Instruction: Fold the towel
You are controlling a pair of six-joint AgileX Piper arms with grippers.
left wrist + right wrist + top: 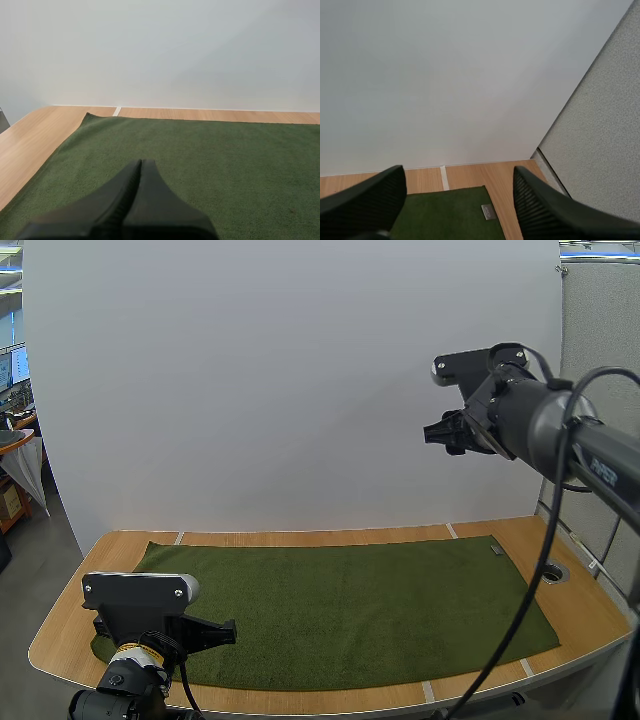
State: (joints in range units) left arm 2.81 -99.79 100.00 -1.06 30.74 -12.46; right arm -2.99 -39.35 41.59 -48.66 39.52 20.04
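Two robot arms stand at a wooden table (60,635) with a dark green towel (350,610) spread on it. Nearest the camera, the left end effector (230,628) sits low over the towel's near left corner, its two black fingers pressed together into one dark wedge and holding nothing. It does not touch the cloth.

The towel lies flat in a single layer and covers most of the table, with bare wood showing along every side. It is a long rectangle, running left to right, with a soft, short, fuzzy surface and no obvious wrinkles or turned-up edges. A small grey label (497,548) sits at its far right corner.

Farther off and much higher, the right end effector (432,433) hangs well above the far right part of the table. Its fingers stand wide apart and empty, with the labelled corner far below them.

No fold can be seen, yet the task appears to be at its end. The next move likely calls for the right arm to draw back to the right, while the left arm stays still and the towel is left flat.
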